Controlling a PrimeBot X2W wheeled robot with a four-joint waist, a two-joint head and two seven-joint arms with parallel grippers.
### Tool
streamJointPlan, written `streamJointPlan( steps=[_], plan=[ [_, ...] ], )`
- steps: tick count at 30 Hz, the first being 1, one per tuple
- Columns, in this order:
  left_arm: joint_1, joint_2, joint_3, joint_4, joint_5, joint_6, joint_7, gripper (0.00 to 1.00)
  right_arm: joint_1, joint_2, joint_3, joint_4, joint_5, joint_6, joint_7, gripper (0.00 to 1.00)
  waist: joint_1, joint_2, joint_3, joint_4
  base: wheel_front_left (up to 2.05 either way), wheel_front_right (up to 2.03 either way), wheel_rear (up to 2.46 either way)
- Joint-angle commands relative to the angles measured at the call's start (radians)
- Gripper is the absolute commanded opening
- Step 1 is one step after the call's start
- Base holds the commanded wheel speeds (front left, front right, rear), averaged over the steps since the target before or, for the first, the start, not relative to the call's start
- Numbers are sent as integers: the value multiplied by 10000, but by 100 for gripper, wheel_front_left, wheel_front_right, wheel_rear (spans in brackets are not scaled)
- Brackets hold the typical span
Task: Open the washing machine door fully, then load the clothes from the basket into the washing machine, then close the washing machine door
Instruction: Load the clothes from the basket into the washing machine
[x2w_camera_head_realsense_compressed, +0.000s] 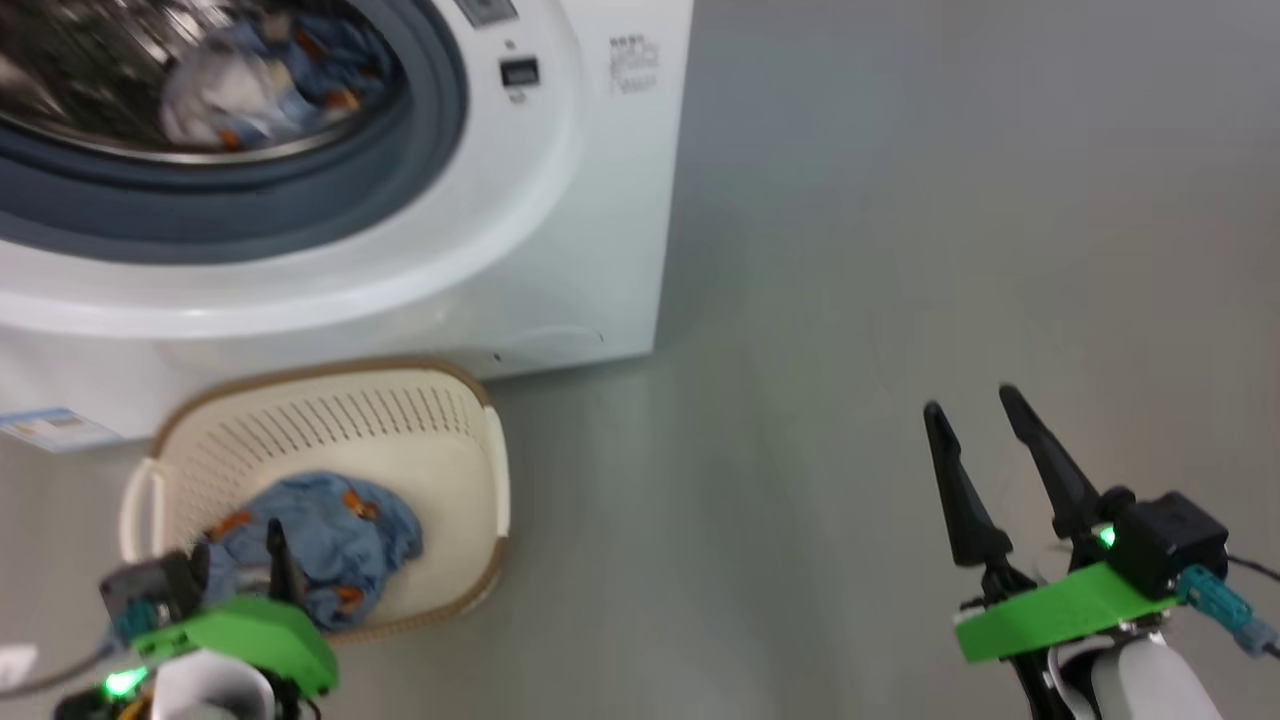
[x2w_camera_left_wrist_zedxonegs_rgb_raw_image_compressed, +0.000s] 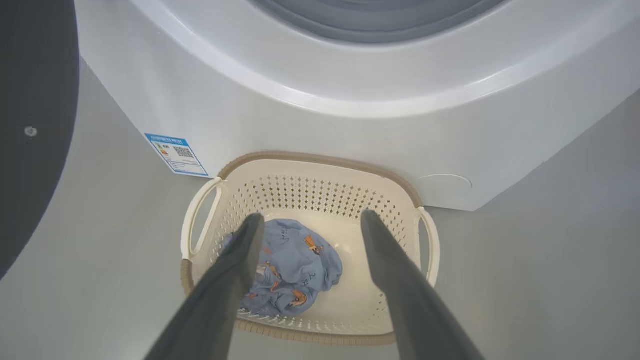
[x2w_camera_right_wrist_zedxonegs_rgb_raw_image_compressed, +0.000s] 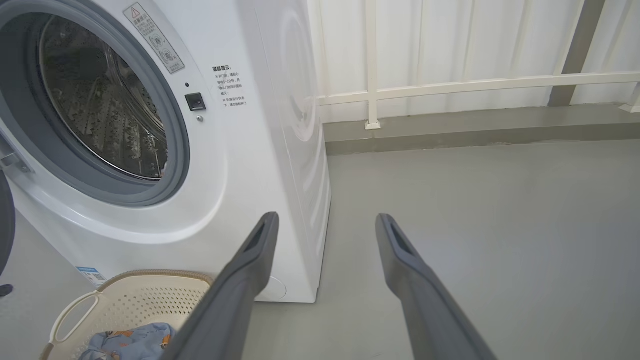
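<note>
Beneath the wide-open, empty left gripper (x2w_camera_left_wrist_zedxonegs_rgb_raw_image_compressed: 311, 217), crumpled soft light-blue clothes (x2w_camera_left_wrist_zedxonegs_rgb_raw_image_compressed: 295, 265) printed with orange figures lie in the perforated cream basket (x2w_camera_left_wrist_zedxonegs_rgb_raw_image_compressed: 320, 159); the right gripper (x2w_camera_right_wrist_zedxonegs_rgb_raw_image_compressed: 326, 217) is equally spread and empty.

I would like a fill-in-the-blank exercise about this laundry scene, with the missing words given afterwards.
The cream perforated plastic basket holds light-blue cloth printed with small ____ figures.
The left claw hovers over that basket, jaws ____.
More blue and white clothes lie inside the steel ____ of the white front-loading washing machine.
Missing words: orange; open; drum.
</note>
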Motion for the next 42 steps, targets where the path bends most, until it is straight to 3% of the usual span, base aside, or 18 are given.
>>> streamJointPlan(
  steps=[1,25,33,42],
  plan=[
    [-575,383,372,58,-64,-32,198,100,-389,-19,326,-272,135,16,-48,100,0,-1,1416,-609,0,0,0],
    [-4682,2337,800,3488,-620,75,3406,100,-1780,142,1030,-208,632,16,-48,100,0,-1,4753,-1833,0,0,0],
    [-5499,2740,993,4081,-839,351,4038,100,-1784,182,1161,-221,753,16,-48,100,0,-1,5396,-2164,0,0,0],
    [-5918,3307,1135,4270,-854,969,4578,100,-1855,154,1282,-379,845,16,-48,100,0,-1,6195,-2473,0,0,0]
  ],
)
